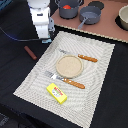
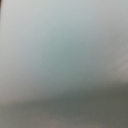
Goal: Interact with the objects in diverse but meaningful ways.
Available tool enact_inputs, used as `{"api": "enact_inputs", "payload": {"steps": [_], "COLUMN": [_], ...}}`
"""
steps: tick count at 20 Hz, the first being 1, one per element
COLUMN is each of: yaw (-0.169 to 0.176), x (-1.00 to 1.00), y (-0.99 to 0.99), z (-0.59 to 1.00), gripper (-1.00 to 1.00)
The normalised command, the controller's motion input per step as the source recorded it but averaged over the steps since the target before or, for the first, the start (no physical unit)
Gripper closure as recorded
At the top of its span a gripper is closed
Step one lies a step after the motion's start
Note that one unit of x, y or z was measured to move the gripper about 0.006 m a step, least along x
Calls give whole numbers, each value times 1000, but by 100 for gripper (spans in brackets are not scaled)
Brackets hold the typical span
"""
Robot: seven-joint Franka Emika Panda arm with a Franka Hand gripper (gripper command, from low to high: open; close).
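Observation:
My gripper (image 1: 46, 40) hangs low over the black table, just left of the far left corner of the striped placemat (image 1: 100, 65); its fingers are too small and blurred to read. A brown sausage (image 1: 30, 52) lies on the black table to the exterior view's left of the mat, near the gripper. The yellow packet with a red label (image 1: 57, 93) rests on the mat's near edge. At the back, a grey pot (image 1: 69, 7) holds a red tomato (image 1: 66, 6). A pale grey-blue blur fills the wrist view, with nothing recognisable in it.
A tan plate (image 1: 68, 64) sits mid-mat, with a wooden-handled knife (image 1: 82, 57) behind it and a fork (image 1: 65, 80) in front. A grey pan (image 1: 90, 16) and a bowl (image 1: 123, 17) stand on the brown board at the back.

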Motion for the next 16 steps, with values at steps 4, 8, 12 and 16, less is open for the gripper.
{"api": "enact_inputs", "payload": {"steps": [4, 8, 12, 16], "yaw": [0, -29, -60, -45], "x": [266, 691, 939, 1000], "y": [97, 49, 0, 0], "z": [60, 645, 807, 719], "gripper": [100, 100, 100, 100]}}
